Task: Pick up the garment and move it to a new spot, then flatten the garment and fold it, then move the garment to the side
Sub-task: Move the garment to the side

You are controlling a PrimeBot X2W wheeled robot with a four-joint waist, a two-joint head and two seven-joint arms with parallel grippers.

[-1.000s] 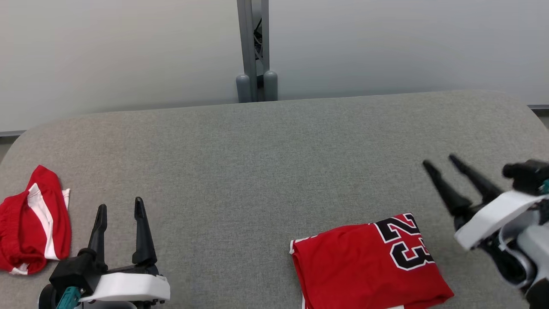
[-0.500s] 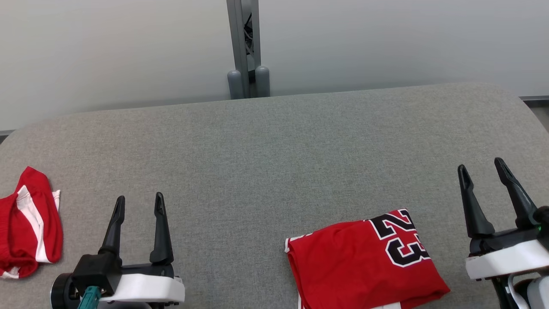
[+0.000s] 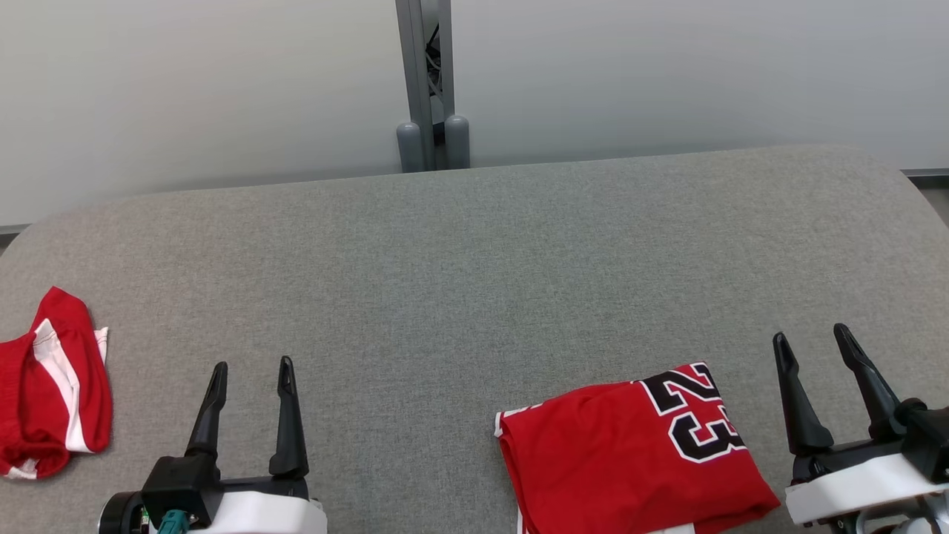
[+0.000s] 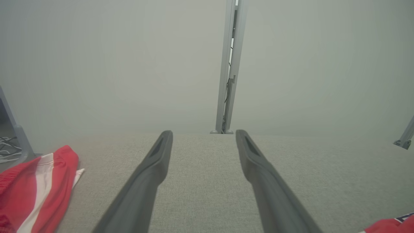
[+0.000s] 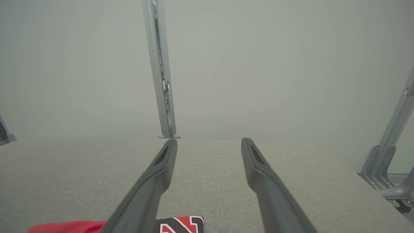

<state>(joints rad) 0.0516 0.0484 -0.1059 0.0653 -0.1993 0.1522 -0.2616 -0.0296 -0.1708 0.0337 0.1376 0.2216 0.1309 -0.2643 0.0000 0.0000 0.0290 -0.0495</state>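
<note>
A red jersey (image 3: 615,452) with a black "23" lies folded flat on the grey padded table (image 3: 474,259), near the front edge, right of centre. Its corner shows in the right wrist view (image 5: 181,225) and its edge in the left wrist view (image 4: 391,225). A crumpled red garment with white stripes (image 3: 44,386) sits at the table's far left (image 4: 35,181). My left gripper (image 3: 252,363) stands open and empty at the lower left (image 4: 203,132). My right gripper (image 3: 809,334) stands open and empty just right of the jersey, apart from it (image 5: 209,140).
A grey metal post (image 3: 430,81) rises behind the table's far edge against a pale wall. The table's corners are rounded. A metal frame foot (image 5: 385,181) stands off the table's right side.
My right gripper has swung from a leftward tilt to pointing straight ahead and dropped toward the front edge. The left gripper has drawn back and slightly right. Both garments lie as before.
</note>
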